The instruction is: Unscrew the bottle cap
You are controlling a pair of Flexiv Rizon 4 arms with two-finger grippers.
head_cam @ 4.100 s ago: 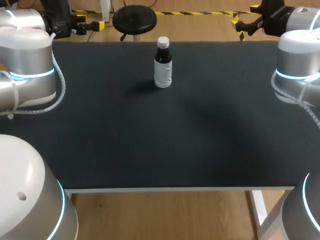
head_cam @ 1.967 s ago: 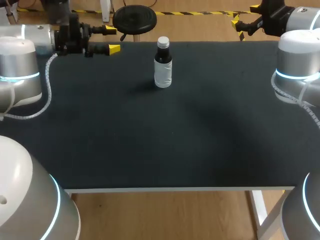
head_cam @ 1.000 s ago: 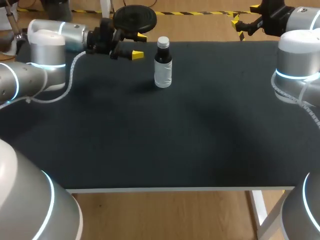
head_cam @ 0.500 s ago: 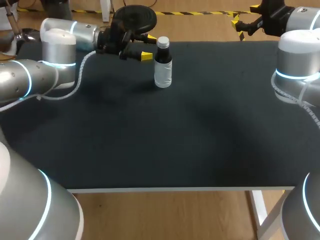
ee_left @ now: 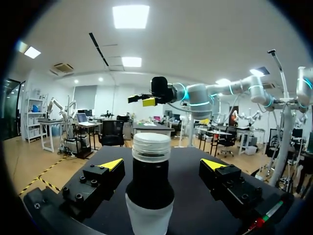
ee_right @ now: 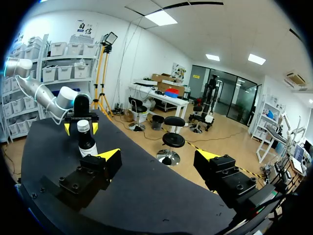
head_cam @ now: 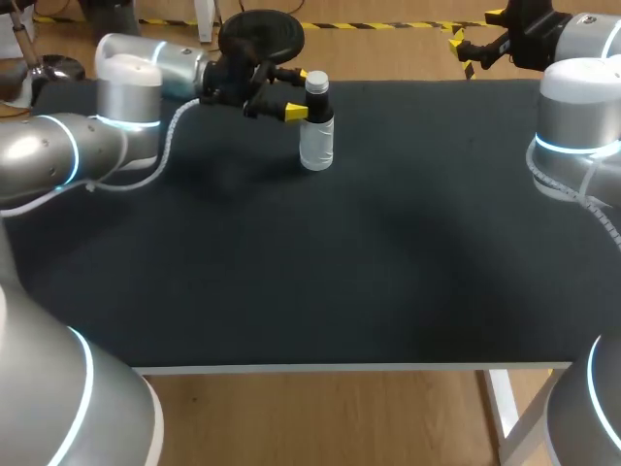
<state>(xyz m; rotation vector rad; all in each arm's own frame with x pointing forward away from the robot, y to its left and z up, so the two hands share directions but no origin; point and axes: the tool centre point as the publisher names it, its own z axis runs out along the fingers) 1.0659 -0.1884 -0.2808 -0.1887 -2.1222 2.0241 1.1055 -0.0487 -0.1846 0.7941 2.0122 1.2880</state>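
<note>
Head view: small dark white-labelled bottle (head_cam: pixel 316 131), ribbed silver cap (head_cam: pixel 316 82), upright, far middle of black bench (head_cam: pixel 388 272).
Left wrist view: left end effector (ee_left: pixel 162 164) wide, bottle between fingers, untouched; best close on body below cap, centred, holding steady.
Right wrist view: right end effector (ee_right: pixel 157 156) wide, well apart from bottle.

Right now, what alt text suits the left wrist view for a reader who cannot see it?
A dark bottle with a pale cap stands upright between the open yellow-tipped fingers of the left gripper, on the black table. The right gripper shows far beyond it.
</note>
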